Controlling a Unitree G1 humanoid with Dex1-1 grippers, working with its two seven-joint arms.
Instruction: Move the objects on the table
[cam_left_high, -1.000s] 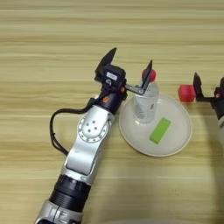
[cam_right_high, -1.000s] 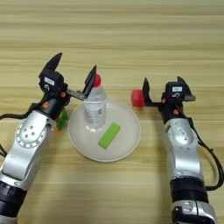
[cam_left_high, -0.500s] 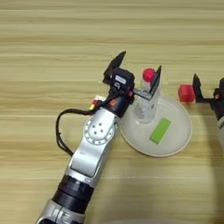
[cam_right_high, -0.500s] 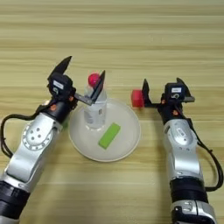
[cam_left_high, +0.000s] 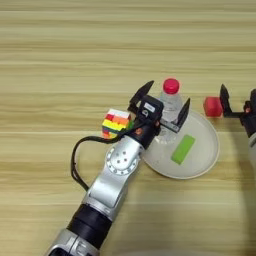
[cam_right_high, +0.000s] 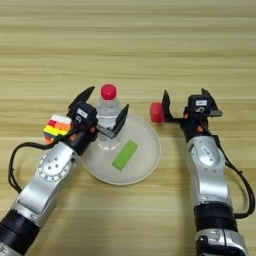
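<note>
With its fingers spread beside the upright water bottle (cam_right_high: 108, 121) at the plate's (cam_right_high: 145, 167) rim, the left gripper (cam_right_high: 102, 116) risks tipping it, while the right gripper (cam_right_high: 184, 107), fingers also spread, sits beside the red block (cam_right_high: 156, 112).

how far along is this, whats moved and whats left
Done: the bottle stands upright in the plate beside a green block. In hand: nothing; the left gripper is open around the bottle. Left: the cube and a red block by the open right gripper.
</note>
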